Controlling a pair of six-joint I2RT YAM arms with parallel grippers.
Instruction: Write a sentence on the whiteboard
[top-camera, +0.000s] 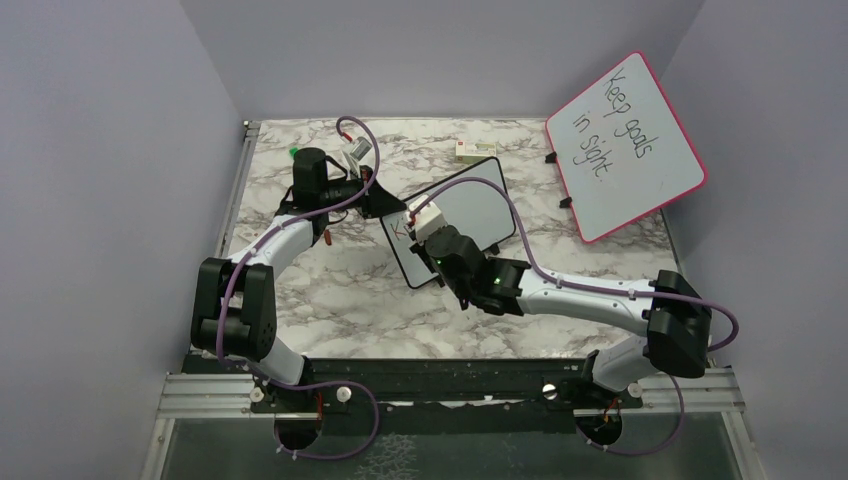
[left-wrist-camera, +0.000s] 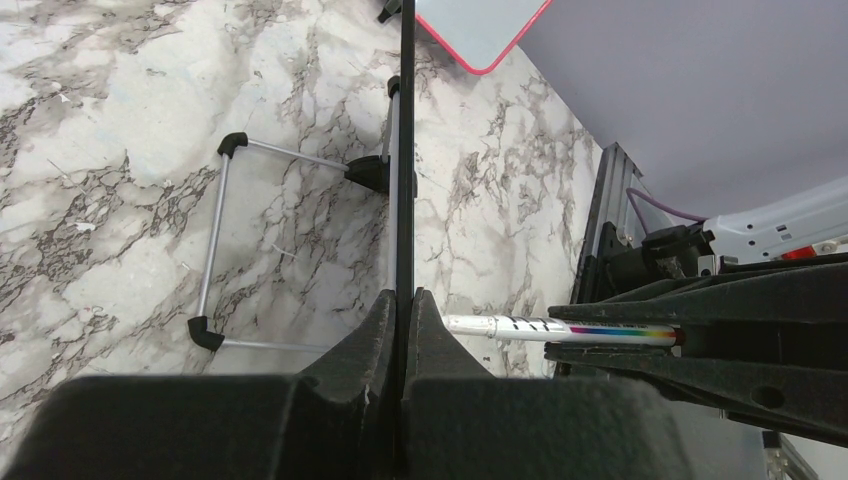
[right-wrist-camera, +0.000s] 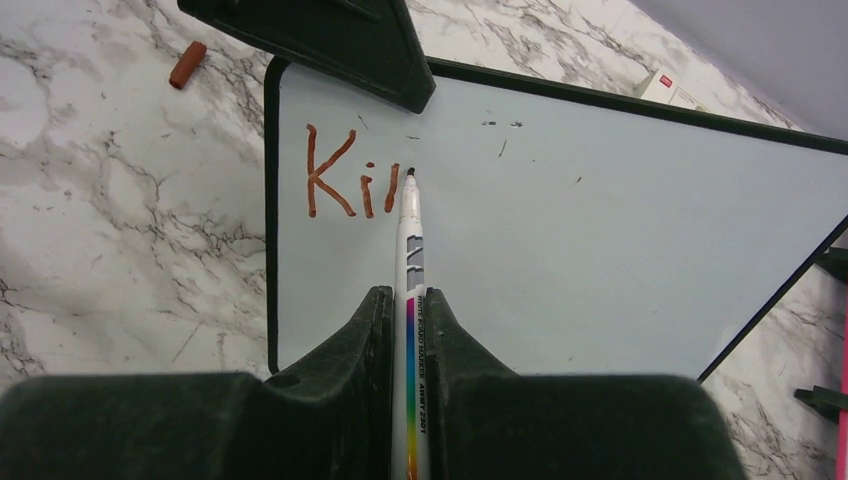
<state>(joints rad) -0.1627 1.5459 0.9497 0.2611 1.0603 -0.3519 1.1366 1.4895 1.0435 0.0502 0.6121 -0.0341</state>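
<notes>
The small black-framed whiteboard stands tilted at mid-table. In the right wrist view the whiteboard bears the red-brown start of the sentence: "Ki" and one more short stroke. My right gripper is shut on a white marker, whose tip touches the board just right of the letters. My left gripper is shut on the board's edge, seen edge-on, near the upper left corner. In the top view my left gripper and my right gripper meet at the board's left end.
A pink-framed board reading "Keep goals in sight" leans at the back right. A small box lies behind the whiteboard. A red-brown marker cap lies on the marble left of the board. The board's wire stand rests on the table.
</notes>
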